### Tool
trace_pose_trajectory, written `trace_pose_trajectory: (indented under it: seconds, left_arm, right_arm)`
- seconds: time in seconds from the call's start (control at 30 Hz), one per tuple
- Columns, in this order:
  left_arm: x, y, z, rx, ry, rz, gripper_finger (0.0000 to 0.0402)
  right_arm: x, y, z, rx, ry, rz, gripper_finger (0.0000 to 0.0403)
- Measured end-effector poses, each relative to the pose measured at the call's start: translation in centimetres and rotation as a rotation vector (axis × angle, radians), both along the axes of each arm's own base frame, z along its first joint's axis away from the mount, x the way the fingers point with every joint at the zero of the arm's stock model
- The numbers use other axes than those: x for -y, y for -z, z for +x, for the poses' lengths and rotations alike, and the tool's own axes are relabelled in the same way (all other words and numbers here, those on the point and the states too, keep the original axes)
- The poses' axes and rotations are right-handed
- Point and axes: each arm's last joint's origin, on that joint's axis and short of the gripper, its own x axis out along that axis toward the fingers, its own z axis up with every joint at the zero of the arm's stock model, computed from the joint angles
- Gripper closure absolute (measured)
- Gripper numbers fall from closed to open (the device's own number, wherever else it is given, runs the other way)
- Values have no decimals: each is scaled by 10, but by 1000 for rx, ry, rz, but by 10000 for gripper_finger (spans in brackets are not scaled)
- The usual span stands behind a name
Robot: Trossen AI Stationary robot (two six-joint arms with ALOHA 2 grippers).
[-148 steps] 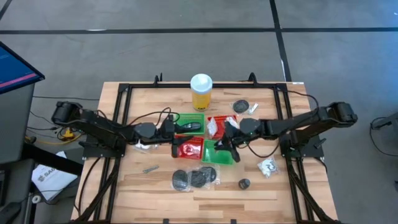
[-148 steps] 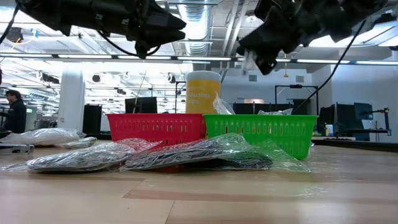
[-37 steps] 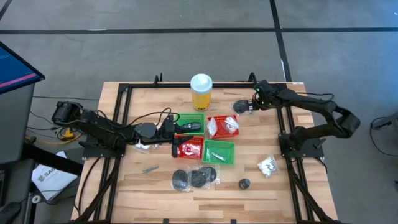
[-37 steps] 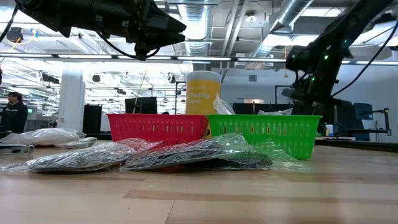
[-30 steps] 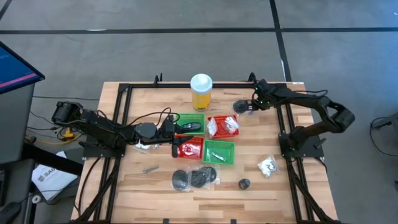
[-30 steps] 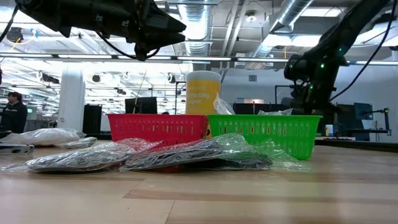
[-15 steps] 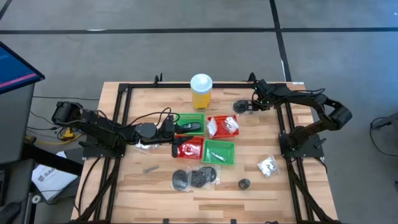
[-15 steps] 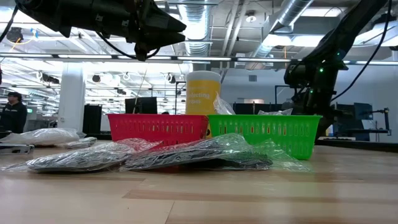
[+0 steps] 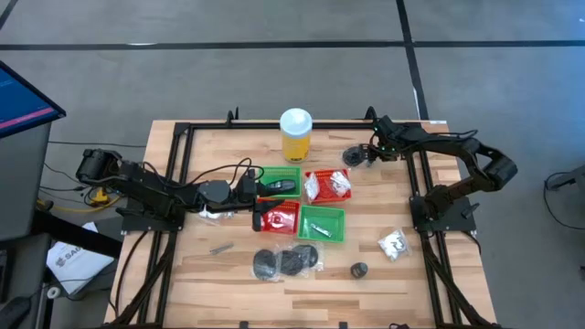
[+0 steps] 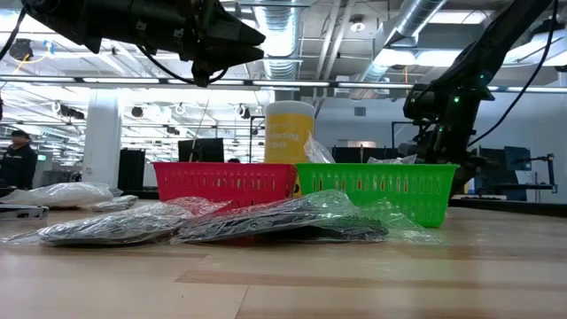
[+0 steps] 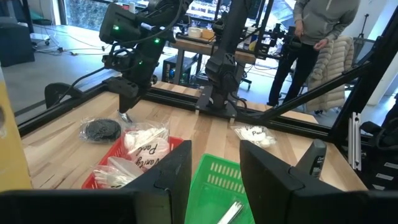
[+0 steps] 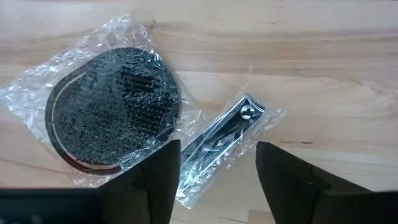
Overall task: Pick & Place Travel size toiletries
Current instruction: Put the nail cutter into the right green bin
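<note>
Near the table's far right corner lie a black round disc (image 12: 115, 112) in clear wrap and a silvery nail clipper (image 12: 221, 138) in a clear packet, both flat on the wood. My right gripper (image 12: 217, 183) (image 9: 368, 155) points steeply down over them. It is open, one finger on each side of the clipper packet's end. Whether a finger touches the wrap, I cannot tell. My left gripper (image 11: 216, 177) (image 9: 261, 191) hangs level and open above the baskets, with nothing between its fingers.
Red and green mesh baskets (image 9: 322, 224) stand mid-table, and one red basket (image 11: 134, 155) holds white packets. A yellow bottle (image 9: 295, 134) stands at the far edge. Wrapped black discs (image 9: 283, 262), a white packet (image 9: 395, 244) and a small dark bottle (image 9: 359, 270) lie nearer. A person (image 11: 323, 28) stands beyond.
</note>
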Motion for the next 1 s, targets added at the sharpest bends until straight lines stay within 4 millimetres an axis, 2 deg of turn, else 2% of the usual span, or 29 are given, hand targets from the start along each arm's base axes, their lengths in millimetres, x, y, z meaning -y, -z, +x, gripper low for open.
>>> trace_pose_trajectory:
  seconds: [0.13, 0.43, 0.7, 0.83, 1.0]
  left_arm:
    - [0, 0, 0, -1, -1, 0, 275]
    - [0, 0, 0, 0, -4, 0, 275]
    - [0, 0, 0, 0, -3, 0, 275]
    - [0, 0, 0, -1, -3, 0, 275]
    - [0, 0, 0, -1, 1, 0, 275]
  right_arm:
    - [1, 3, 1, -9, 13, 4, 200]
    - [0, 11, 9, -42, 46, -9, 220]
    - [2, 31, 13, -102, 73, 45, 230]
    - [5, 35, 14, -123, 62, 38, 232]
    - [2, 31, 11, -134, 56, 21, 269]
